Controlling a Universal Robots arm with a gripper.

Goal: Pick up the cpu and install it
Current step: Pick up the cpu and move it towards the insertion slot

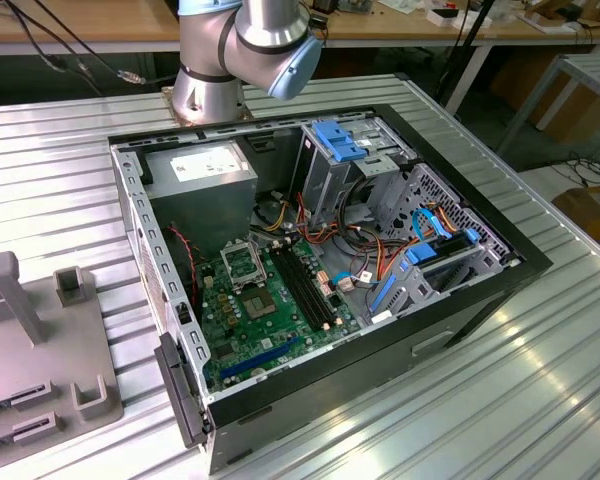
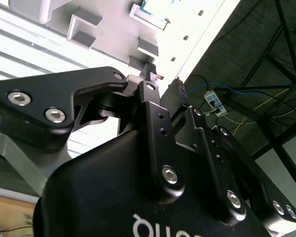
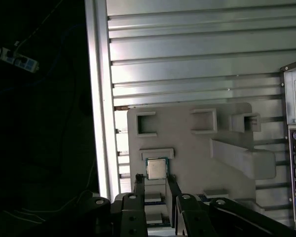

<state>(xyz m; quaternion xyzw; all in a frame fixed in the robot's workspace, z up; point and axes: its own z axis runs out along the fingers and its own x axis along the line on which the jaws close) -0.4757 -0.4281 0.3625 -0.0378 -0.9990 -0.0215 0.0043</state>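
Note:
The cpu (image 3: 157,169), a small silver-grey square chip, lies flat on the grey fixture plate (image 3: 187,148) in the first wrist view. My gripper (image 3: 155,178) hangs over it, open, with one black fingertip (image 3: 138,178) on each side of the chip and a gap between the fingertips and its edges. In the second wrist view the gripper (image 2: 165,78) points at the same plate with nothing between its fingers. In the exterior view the open computer case holds the green motherboard (image 1: 270,315), with its square metal-framed socket (image 1: 242,263) near the power supply.
The grey fixture (image 1: 40,350) with upright posts sits at the exterior view's left, beside the case wall (image 1: 140,230). The ribbed metal table's edge (image 3: 99,98) runs close to the fixture. Cables and blue drive brackets (image 1: 420,260) crowd the case's far side.

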